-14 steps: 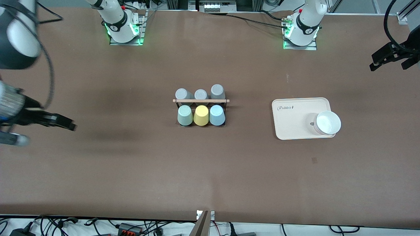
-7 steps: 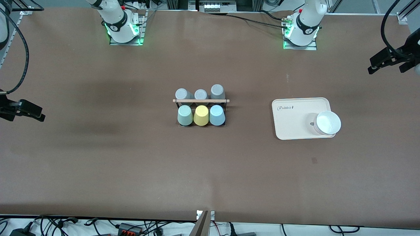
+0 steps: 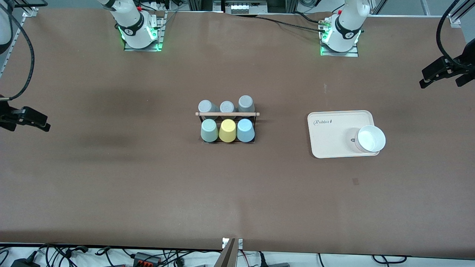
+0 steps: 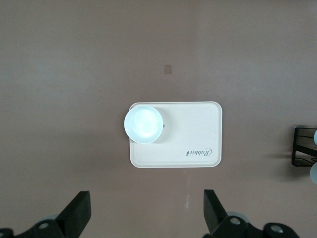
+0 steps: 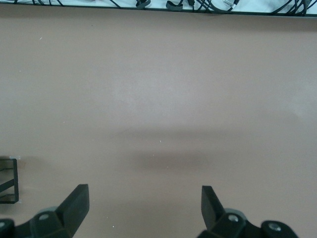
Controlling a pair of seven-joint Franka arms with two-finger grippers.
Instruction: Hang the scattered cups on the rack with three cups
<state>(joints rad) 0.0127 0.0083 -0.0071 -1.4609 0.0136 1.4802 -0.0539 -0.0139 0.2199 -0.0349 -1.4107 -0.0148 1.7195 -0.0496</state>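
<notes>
The black wire rack point(image 3: 227, 141) with its wooden rod point(image 3: 227, 114) stands mid-table. The mint green cup point(image 3: 209, 130) and the light blue cup point(image 3: 245, 130) sit upside down on its nearer row, with a yellow cup point(image 3: 227, 130) between them. Three grey cups point(image 3: 227, 106) fill the farther row. My right gripper point(image 3: 29, 124) is open and empty over the right arm's end of the table. My left gripper point(image 3: 441, 78) is open and empty over the left arm's end. The left wrist view point(image 4: 146, 210) and the right wrist view point(image 5: 144, 206) show bare table between the fingers.
A cream tray point(image 3: 334, 129) lies toward the left arm's end, with a white bowl point(image 3: 370, 139) on its nearer corner. Both show in the left wrist view, tray point(image 4: 198, 144) and bowl point(image 4: 143, 124). A rack corner point(image 5: 9, 181) shows in the right wrist view.
My right arm has drawn away from the rack toward its end of the table, and is still moving. My left gripper has shifted slightly. The cups have not moved.
</notes>
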